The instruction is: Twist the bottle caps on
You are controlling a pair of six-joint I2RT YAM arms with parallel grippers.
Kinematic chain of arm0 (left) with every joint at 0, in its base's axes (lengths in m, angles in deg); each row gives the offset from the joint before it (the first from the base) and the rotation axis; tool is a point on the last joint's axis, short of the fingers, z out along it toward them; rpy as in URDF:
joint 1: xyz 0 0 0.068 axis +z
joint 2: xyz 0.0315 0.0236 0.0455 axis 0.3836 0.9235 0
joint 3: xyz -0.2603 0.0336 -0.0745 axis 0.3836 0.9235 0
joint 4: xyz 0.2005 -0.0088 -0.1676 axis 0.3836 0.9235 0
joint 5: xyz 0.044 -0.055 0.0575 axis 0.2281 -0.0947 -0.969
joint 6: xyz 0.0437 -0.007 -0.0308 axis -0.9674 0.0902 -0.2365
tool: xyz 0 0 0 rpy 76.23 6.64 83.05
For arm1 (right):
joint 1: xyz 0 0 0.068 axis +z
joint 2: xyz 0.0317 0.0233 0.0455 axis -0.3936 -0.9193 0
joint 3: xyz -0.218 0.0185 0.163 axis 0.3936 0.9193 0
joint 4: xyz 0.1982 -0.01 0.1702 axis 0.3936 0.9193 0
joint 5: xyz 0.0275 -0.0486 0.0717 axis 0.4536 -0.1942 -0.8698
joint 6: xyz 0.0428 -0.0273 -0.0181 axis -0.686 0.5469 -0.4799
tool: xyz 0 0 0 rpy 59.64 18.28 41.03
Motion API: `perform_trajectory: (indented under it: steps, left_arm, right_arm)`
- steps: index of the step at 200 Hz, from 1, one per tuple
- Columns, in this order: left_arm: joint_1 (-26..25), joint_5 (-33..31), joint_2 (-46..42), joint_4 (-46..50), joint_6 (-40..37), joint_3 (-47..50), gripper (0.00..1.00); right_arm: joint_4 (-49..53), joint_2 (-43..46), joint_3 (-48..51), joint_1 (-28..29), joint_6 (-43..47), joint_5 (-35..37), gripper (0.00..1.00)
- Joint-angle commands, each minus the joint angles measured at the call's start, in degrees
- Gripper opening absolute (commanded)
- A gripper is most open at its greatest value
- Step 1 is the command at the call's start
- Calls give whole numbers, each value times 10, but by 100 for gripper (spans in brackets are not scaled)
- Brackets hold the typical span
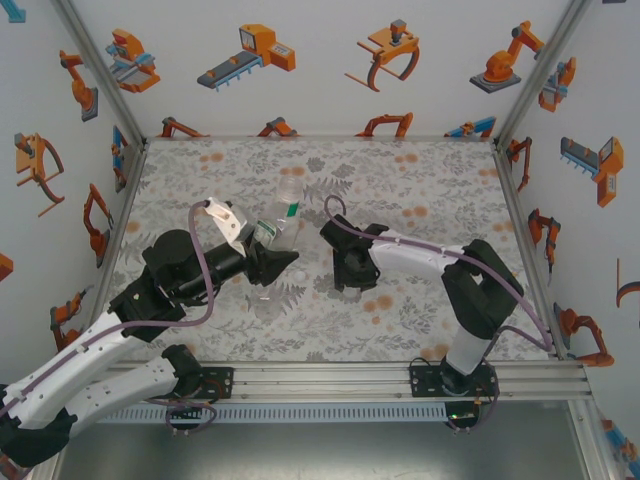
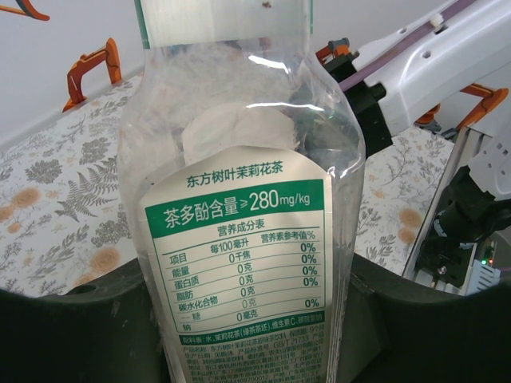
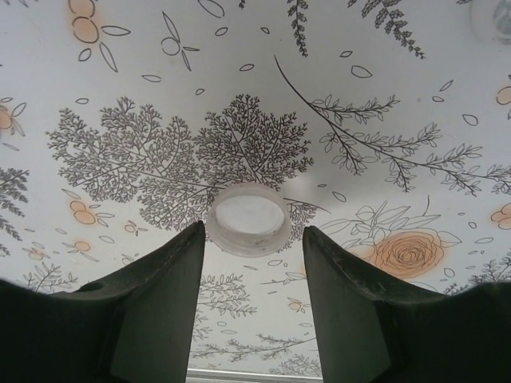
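Your bench (image 1: 420, 190) wears a grey leaf-and-fern print dotted with orange blooms. 3 white walls (image 1: 320, 100) carrying orange robot-arm pictures close it in, aluminium posts (image 1: 102, 70) stand at the back corners, and a slotted rail (image 1: 330, 378) edges the near side.

clear bottle (image 2: 239, 104), white label (image 2: 239, 263) banded green, green print. white cap (image 3: 248, 218). dull black fingers (image 3: 160, 303). pale cloth (image 3: 160, 96) patterned with grey ferns, leaves, orange blooms. white walls (image 1: 320, 60) dotted with orange robot pictures, touches of grey and blue. white arms (image 1: 80, 360), black joints (image 1: 480, 290), purple cables (image 1: 200, 262). silver rails (image 1: 400, 375).
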State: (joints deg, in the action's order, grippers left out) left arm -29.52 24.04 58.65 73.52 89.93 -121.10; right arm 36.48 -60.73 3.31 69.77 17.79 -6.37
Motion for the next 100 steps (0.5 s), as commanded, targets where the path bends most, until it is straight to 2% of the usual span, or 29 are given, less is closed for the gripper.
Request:
perform_trajectory:
  steps: [1, 100]
  left_arm:
    - [0, 3, -2, -25, 6, 5, 25]
    - [0, 3, 1, -29, 9, 5, 25]
  right_arm:
    - [13, 22, -17, -2, -7, 7, 49]
    - [-8, 6, -7, -1, -13, -12, 47]
